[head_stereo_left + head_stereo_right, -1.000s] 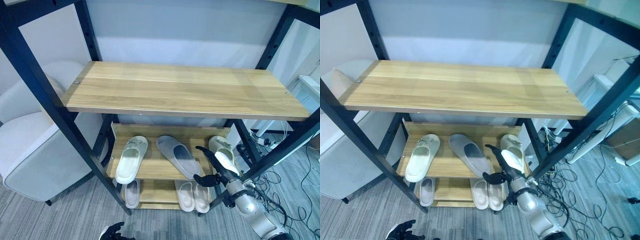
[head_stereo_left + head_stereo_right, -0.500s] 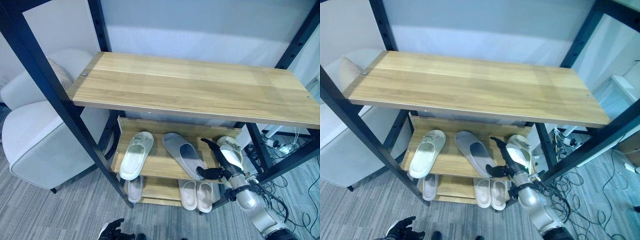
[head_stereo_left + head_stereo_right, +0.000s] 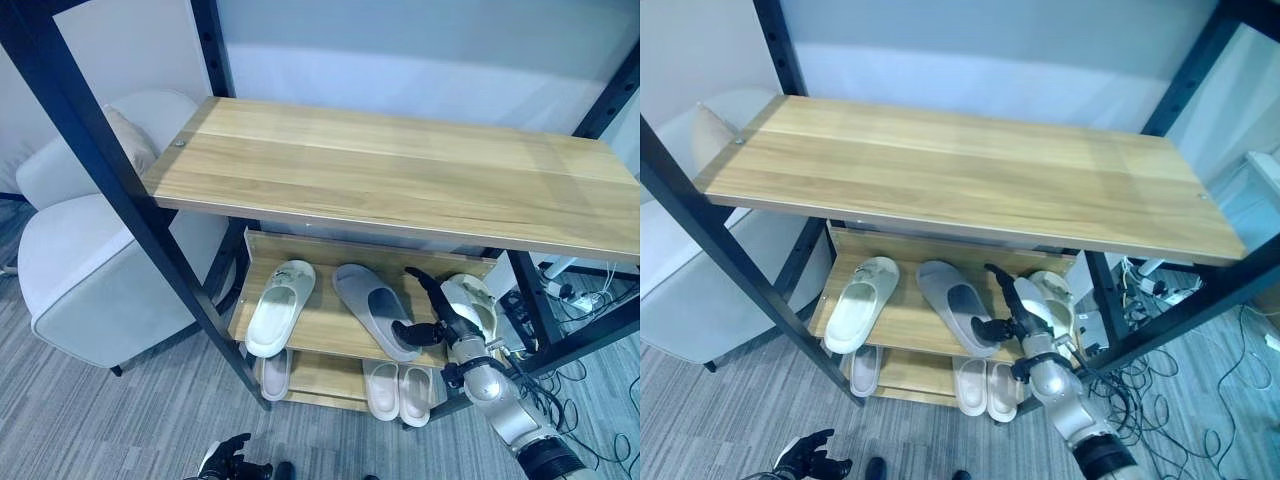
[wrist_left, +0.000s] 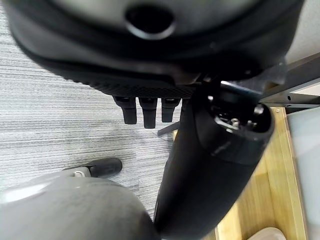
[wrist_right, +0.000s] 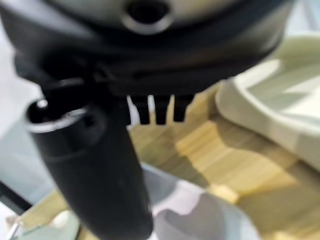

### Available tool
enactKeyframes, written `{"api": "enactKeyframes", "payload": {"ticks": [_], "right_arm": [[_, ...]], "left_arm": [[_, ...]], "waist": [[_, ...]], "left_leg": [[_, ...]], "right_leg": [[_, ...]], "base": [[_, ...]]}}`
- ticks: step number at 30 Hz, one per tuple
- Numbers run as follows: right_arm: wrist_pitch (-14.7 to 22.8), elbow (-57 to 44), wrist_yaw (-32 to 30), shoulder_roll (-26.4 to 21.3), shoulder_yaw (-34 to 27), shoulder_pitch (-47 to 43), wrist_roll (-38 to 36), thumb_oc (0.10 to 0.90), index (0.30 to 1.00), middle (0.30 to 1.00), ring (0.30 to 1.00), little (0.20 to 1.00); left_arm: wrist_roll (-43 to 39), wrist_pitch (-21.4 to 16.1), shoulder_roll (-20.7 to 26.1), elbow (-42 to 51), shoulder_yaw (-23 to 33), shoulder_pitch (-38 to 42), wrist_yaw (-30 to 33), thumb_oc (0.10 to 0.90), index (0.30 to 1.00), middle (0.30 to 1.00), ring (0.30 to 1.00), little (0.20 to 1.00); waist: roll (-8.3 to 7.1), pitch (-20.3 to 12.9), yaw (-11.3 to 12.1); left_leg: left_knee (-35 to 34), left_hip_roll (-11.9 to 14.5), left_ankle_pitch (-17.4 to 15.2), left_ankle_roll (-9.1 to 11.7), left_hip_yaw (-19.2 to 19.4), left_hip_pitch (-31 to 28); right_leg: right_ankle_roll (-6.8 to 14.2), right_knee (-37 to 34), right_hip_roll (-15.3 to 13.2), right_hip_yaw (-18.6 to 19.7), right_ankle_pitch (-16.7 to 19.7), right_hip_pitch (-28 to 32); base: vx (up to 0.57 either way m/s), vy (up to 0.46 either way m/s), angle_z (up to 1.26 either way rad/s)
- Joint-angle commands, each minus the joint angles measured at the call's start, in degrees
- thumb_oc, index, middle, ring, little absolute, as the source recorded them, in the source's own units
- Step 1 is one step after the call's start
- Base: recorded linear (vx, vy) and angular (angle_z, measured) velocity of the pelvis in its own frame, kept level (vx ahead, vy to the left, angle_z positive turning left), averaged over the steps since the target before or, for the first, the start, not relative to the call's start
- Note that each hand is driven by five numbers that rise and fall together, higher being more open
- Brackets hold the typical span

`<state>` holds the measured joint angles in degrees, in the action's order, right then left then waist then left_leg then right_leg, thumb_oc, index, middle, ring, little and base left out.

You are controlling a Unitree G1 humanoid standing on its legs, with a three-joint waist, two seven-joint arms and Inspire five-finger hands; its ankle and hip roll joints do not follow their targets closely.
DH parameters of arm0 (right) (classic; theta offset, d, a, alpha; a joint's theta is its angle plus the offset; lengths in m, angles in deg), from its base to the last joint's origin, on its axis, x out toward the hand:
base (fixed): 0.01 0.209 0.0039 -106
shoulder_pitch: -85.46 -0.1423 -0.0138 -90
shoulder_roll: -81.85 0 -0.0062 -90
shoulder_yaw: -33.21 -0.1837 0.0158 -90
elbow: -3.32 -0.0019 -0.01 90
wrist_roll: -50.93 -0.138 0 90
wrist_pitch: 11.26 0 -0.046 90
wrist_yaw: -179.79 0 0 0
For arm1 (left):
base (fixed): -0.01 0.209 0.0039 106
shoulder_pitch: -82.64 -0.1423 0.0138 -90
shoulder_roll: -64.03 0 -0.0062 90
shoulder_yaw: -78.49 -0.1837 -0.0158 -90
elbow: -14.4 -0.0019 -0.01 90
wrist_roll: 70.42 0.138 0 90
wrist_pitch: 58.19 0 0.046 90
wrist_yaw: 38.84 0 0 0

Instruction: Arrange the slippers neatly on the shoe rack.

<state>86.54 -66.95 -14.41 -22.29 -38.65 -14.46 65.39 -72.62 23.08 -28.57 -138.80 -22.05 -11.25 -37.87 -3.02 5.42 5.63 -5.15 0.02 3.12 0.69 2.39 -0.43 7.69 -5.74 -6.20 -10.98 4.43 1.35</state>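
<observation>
shoe rack (image 3: 400,180) top shelf bare wood, middle shelf has 3 slippers (image 3: 372,310), bottom shelf holds 3 more (image 3: 398,387)

Three slippers lay on the shoe rack's middle shelf (image 3: 320,330): one (image 3: 277,306) at left, one (image 3: 376,310) centre, one (image 3: 475,305) at right. Three more (image 3: 398,390) sat on the shelf below. An armchair (image 3: 95,270) stood left.

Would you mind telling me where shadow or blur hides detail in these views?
Left eye view: the top shelf shades the slippers below, the grey slipper still legible. Right wrist view: the right hand and the cream slipper are soft, too close. Left wrist view: the left hand blocks much.
</observation>
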Motion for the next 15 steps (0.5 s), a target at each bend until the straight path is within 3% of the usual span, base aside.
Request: {"api": "enactKeyframes", "payload": {"ticks": [1, 10, 11, 12, 13, 15], "right_arm": [[2.6, -0.7, -4.2, 0.0, -1.5, -8.0, -1.5, 0.8, 0.9, 0.9, 0.9, 0.9], [2.0, 4.8, -5.1, 1.7, 1.2, -11.9, -2.0, 0.8, 0.9, 0.9, 0.9, 0.9], [2.0, 4.9, -5.1, 1.7, 1.3, -12.0, -2.0, 0.765, 0.848, 0.848, 0.848, 0.848], [1.8, 6.6, -5.3, 2.1, 1.9, -12.9, -2.2, 0.562, 0.542, 0.542, 0.542, 0.542], [1.7, 7.5, -5.4, 2.3, 2.3, -13.4, -2.4, 0.4, 0.3, 0.3, 0.3, 0.3], [1.5, 8.8, -5.7, 2.5, 2.3, -14.0, -2.8, 0.4, 0.3, 0.3, 0.3, 0.3]], "left_arm": [[0.6, 0.3, -2.0, -4.0, -6.0, -0.7, 0.8, 0.8, 0.9, 0.9, 0.9, 0.9], [0.0, 0.2, -2.2, -3.8, -7.2, -0.6, 1.3, 0.8, 0.9, 0.9, 0.9, 0.9], [0.0, 0.2, -2.2, -3.8, -7.2, -0.6, 1.3, 0.8, 0.9, 0.9, 0.9, 0.9], [-0.1, 0.1, -2.1, -3.6, -7.5, -0.6, 1.4, 0.8, 0.9, 0.9, 0.9, 0.9], [-0.3, 0.1, -2.1, -3.5, -7.7, -0.6, 1.4, 0.8, 0.9, 0.9, 0.9, 0.9], [-0.5, 0.1, -2.1, -3.3, -7.9, -0.5, 1.5, 0.8, 0.9, 0.9, 0.9, 0.9]], "waist": [[0.61, -2.7, 2.5], [0.65, -2.8, 3.4], [0.65, -2.8, 3.4], [0.66, -2.8, 3.6], [0.69, -2.8, 3.7], [0.71, -2.8, 3.8]], "left_leg": [[0.2, 0.0, -2.7, 2.6, -2.5, 0.5], [0.2, -0.1, -2.9, 2.8, -3.1, 0.6], [0.2, -0.1, -2.9, 2.8, -3.1, 0.6], [0.2, -0.2, -2.9, 2.8, -3.2, 0.5], [0.2, -0.2, -2.9, 2.8, -3.2, 0.5], [0.2, -0.2, -2.9, 2.8, -3.3, 0.5]], "right_leg": [[3.1, 0.7, 1.0, 0.1, -2.9, 0.0], [3.1, 0.7, 0.8, -0.6, -3.1, 0.2], [3.1, 0.7, 0.8, -0.6, -3.2, 0.2], [3.0, 0.7, 0.9, -0.8, -3.1, 0.3], [3.1, 0.7, 0.9, -0.8, -3.1, 0.3], [3.0, 0.7, 0.9, -0.8, -3.1, 0.3]], "base": [[0.03, 0.004, 0.07], [0.02, 0.003, 0.09], [0.0, 0.007, 0.06], [0.0, 0.007, 0.08], [0.01, 0.009, 0.07], [0.0, 0.004, 0.02]]}}
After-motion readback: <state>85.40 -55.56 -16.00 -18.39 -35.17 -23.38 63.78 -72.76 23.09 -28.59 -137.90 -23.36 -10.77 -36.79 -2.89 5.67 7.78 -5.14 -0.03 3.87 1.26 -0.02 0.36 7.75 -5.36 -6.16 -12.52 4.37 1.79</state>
